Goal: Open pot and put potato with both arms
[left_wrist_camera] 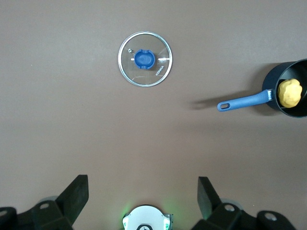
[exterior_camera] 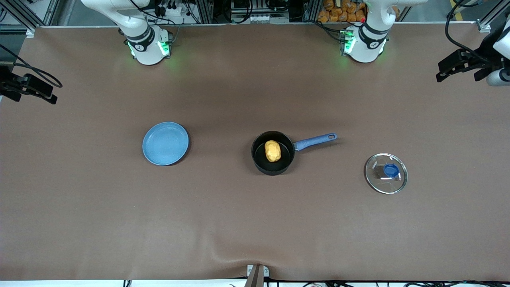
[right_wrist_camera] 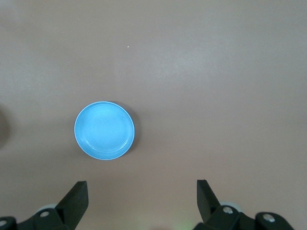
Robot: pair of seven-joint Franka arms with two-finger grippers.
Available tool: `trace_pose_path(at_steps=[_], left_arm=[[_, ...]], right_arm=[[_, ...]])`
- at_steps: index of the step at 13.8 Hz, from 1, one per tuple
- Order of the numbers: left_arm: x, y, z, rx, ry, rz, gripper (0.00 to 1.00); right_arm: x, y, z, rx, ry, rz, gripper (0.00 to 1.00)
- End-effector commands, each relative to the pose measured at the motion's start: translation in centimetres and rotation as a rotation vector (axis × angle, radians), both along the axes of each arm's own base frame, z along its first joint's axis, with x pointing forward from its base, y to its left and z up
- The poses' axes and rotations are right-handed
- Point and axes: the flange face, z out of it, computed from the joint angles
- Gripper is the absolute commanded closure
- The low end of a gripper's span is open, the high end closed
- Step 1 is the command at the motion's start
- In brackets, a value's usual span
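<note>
The black pot [exterior_camera: 263, 159] stands open in the middle of the table, its blue handle [exterior_camera: 316, 140] pointing toward the left arm's end. The yellow potato [exterior_camera: 272, 151] lies inside it. The glass lid [exterior_camera: 386, 173] with its blue knob lies flat on the table, apart from the pot, toward the left arm's end. My left gripper [left_wrist_camera: 144, 184] is open and empty, high over the table near its base; its wrist view shows the lid [left_wrist_camera: 145, 59], pot [left_wrist_camera: 300, 72] and potato [left_wrist_camera: 289, 93] below. My right gripper [right_wrist_camera: 142, 189] is open and empty, high over the table.
A flat blue plate [exterior_camera: 165, 143] lies empty toward the right arm's end, also in the right wrist view [right_wrist_camera: 104, 130]. The arm bases [exterior_camera: 145, 44] [exterior_camera: 364, 44] stand at the table's back edge. My black grippers hang at both table ends.
</note>
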Motion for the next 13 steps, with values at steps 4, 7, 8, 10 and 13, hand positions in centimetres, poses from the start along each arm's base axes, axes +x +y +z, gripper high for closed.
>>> trace_pose_path(at_steps=[4, 7, 8, 10, 13], left_arm=[[-0.12, 0.08, 0.04, -0.008, 0.002, -0.007, 0.00], [-0.06, 0.16, -0.04, -0.008, 0.004, 0.000, 0.00], [-0.07, 0.08, -0.04, -0.007, 0.004, -0.002, 0.00], [-0.06, 0.17, -0.04, -0.006, 0.004, -0.002, 0.00], [-0.06, 0.19, -0.04, -0.004, 0.004, 0.000, 0.00]], right_arm=[[-0.45, 0.37, 0.36, -0.019, -0.001, 0.017, 0.00], [-0.39, 0.70, 0.49, -0.019, -0.004, 0.022, 0.00], [-0.39, 0.76, 0.49, -0.020, -0.004, 0.023, 0.00], [-0.33, 0.85, 0.42, -0.021, -0.004, 0.023, 0.00], [-0.27, 1.01, 0.34, -0.021, -0.003, 0.020, 0.00]])
